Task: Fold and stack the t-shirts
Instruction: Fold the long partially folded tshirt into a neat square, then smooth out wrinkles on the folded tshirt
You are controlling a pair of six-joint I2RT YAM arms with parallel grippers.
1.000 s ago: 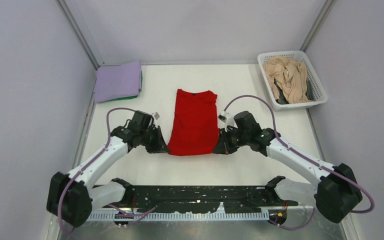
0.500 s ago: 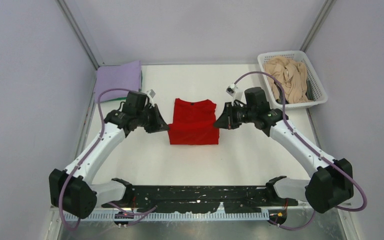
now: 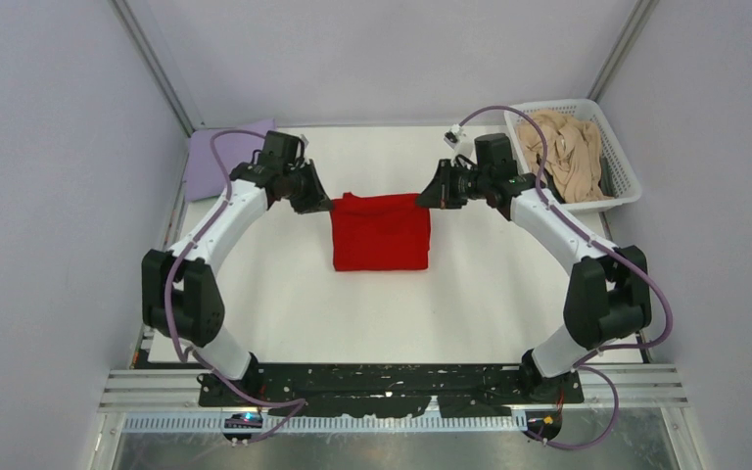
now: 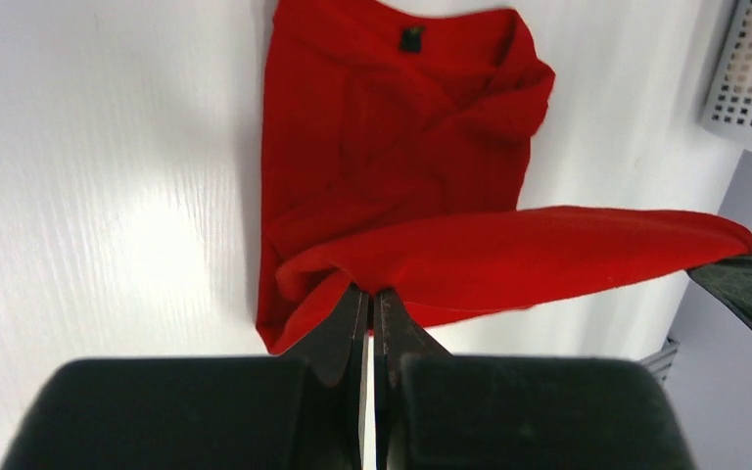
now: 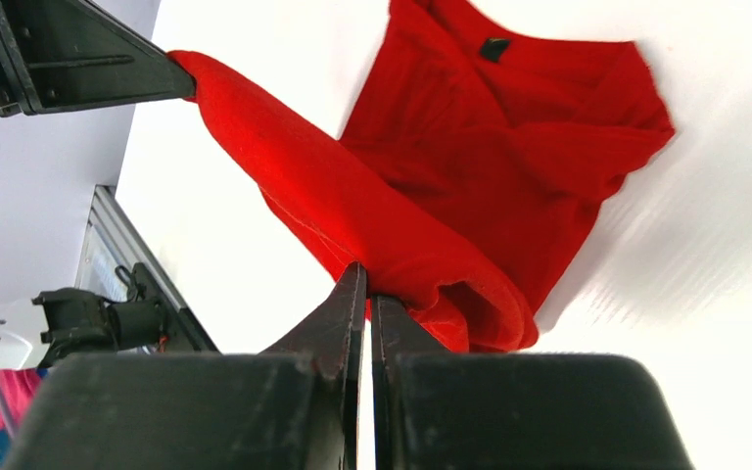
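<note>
Pinching shut on red cloth, no gap showing between the jaws: left gripper [image 4: 369, 294] at the left corner and right gripper [image 5: 365, 279] at the right corner of one edge of the red t-shirt [image 3: 380, 240]. Holding that edge stretched in a straight span from pincer to pincer, raised just above the collar end at the far side of the garment, with the rest spread flat near the middle of the white table [image 3: 382, 313]. Judged to be mid-fold, laying the near half over the far half. Best done by lowering both corners together and level, with the span kept taut to avoid a sag or crease in the middle; by lining the carried edge up with the far edge before letting go; by releasing both sides at once, then lifting clear without dragging the top layer askew. Lying apart at the far left, partly under the left arm: a folded lavender t-shirt [image 3: 208, 162], probably the stack to join. Waiting at the far right: a crumpled beige t-shirt [image 3: 563, 157] inside a white lattice basket [image 3: 578, 102].
</note>
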